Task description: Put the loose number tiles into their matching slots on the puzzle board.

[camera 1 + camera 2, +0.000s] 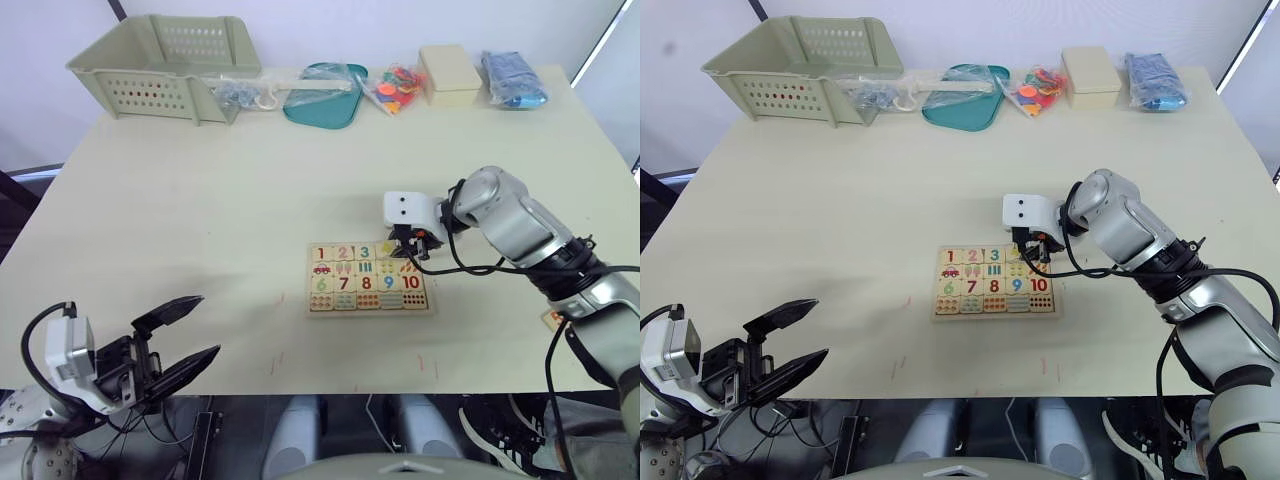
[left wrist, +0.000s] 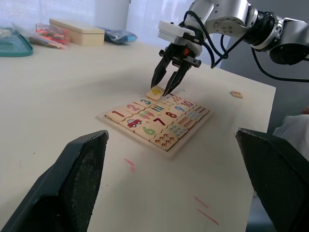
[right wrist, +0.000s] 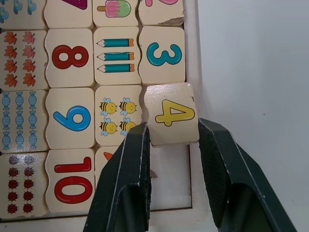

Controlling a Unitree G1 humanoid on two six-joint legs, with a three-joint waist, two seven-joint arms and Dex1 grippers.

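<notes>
I have the worktop (image 1: 200, 220) in view: pale, wide, with faint red marks near its front edge. Along the far edge sit a green basket (image 1: 165, 65), a teal tray (image 1: 322, 100), a bag of coloured pieces (image 1: 395, 88), a cream box (image 1: 450, 75) and a blue bag (image 1: 512, 80). Behind them is a plain light wall.

The board (image 1: 368, 279) lies right of centre, nearer the front than the far edge. Its far row reads 1, 2, 3 seated. The 4 tile (image 3: 171, 114) is over its slot, next to the 3, but sits skewed and looks tilted, one edge riding on the rim; I judge it not yet seated. The last slot (image 3: 169, 176) in that row shows bare wood, so the 5 is still to be placed. A loose tile (image 2: 236, 94) lies on the worktop to the right of the board; I cannot read its digit, but it is likely the 5.

Right end effector (image 3: 171, 140): fingers just either side of the 4 tile's near edge, apparently pinching it lightly. Left end effector (image 1: 180, 335): spread wide, idle off the near-left corner, holding nothing.

Judged progress: three of five done, the fourth in hand.
</notes>
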